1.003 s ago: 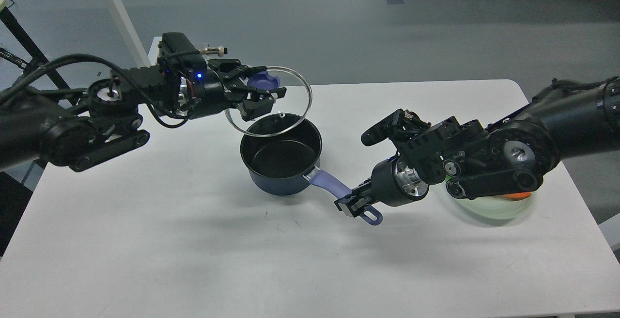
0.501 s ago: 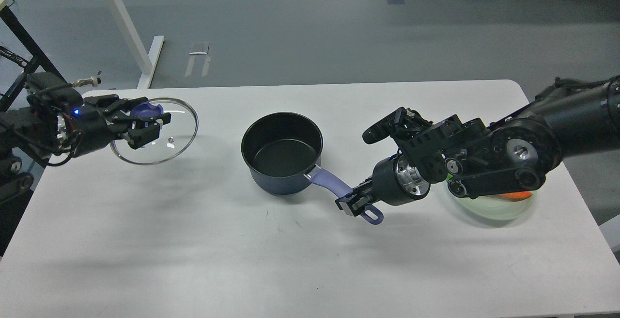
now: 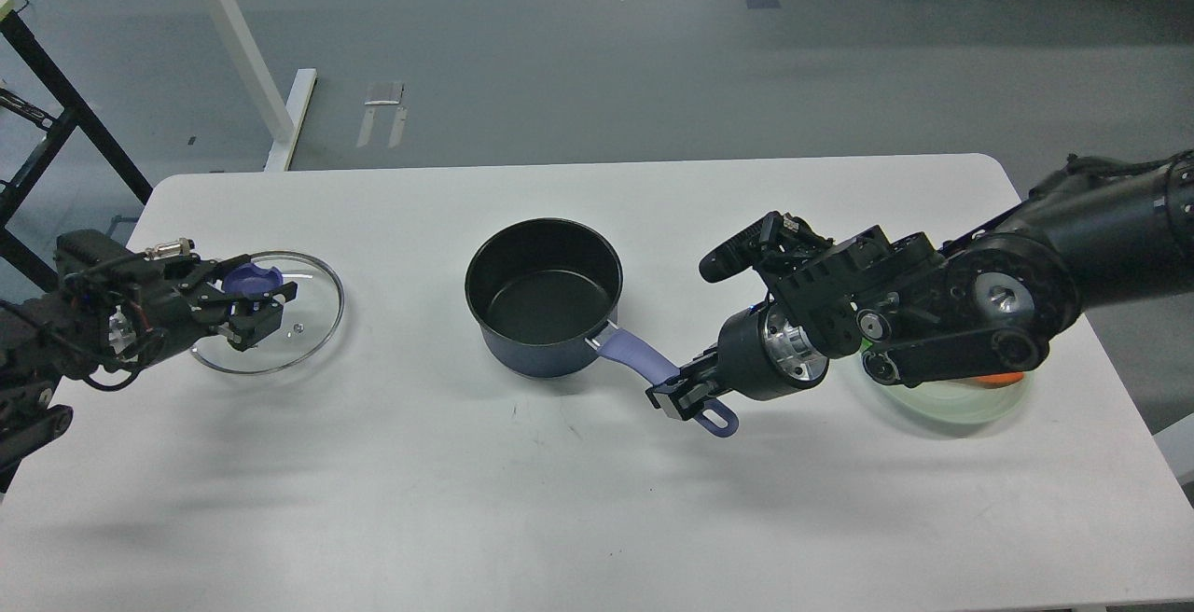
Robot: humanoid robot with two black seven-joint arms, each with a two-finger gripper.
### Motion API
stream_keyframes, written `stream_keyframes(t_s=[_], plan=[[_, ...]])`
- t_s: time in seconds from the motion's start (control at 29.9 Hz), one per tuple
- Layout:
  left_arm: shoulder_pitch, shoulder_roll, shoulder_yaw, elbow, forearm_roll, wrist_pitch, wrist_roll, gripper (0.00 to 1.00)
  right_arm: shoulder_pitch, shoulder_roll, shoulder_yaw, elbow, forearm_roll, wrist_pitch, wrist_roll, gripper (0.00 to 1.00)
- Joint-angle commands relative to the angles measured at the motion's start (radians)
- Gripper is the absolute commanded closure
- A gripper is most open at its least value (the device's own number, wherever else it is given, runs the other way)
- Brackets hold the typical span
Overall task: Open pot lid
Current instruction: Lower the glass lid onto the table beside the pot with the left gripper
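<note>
Reaching low, left hand grips lid; right hand seemingly clamps pot handle.

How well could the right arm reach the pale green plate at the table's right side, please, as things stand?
Probably not at once: the right gripper is clamped on the purple pot handle, and the pale green plate lies under that arm's own thick joints. It would need to let go and fold back.

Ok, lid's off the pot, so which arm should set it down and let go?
Left. The left gripper already holds the glass lid by its purple knob, low over the table at the left. The right gripper is clamped on the pot handle.
</note>
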Motion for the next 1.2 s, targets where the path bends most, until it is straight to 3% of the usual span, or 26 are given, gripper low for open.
stream_keyframes(t_s=[0.0,0.27,0.6,0.67,0.74,0.87,1.1,1.17], plan=[[0.001,-0.056,0.001,0.094,-0.006,0.001,0.000,0.57,0.001,-0.001,0.000,0.002,0.003,0.000,0.000,0.84],[0.008,-0.059,0.007,0.103,-0.016,-0.001,0.000,0.48,0.007,-0.002,0.000,0.003,0.003,0.000,0.000,0.84],[0.024,-0.062,0.019,0.102,-0.017,0.013,0.000,0.48,0.012,-0.004,-0.001,0.003,0.001,0.005,0.000,0.84],[0.025,-0.062,0.019,0.102,-0.017,0.013,0.000,0.40,0.012,-0.004,-0.003,0.003,0.001,0.005,0.000,0.84],[0.025,-0.063,0.019,0.102,-0.017,0.015,0.000,0.26,0.012,-0.004,-0.001,0.003,0.001,0.005,0.000,0.84],[0.024,-0.063,0.018,0.102,-0.023,0.016,0.000,0.21,0.012,-0.004,-0.003,0.003,0.001,0.005,0.000,0.83],[0.018,-0.060,0.019,0.099,-0.161,0.019,0.000,0.02,0.004,-0.002,-0.001,0.002,0.001,-0.003,-0.005,0.71],[0.016,-0.060,0.019,0.099,-0.172,0.018,0.000,0.01,0.003,-0.002,-0.001,0.002,0.001,-0.003,-0.005,0.71]])
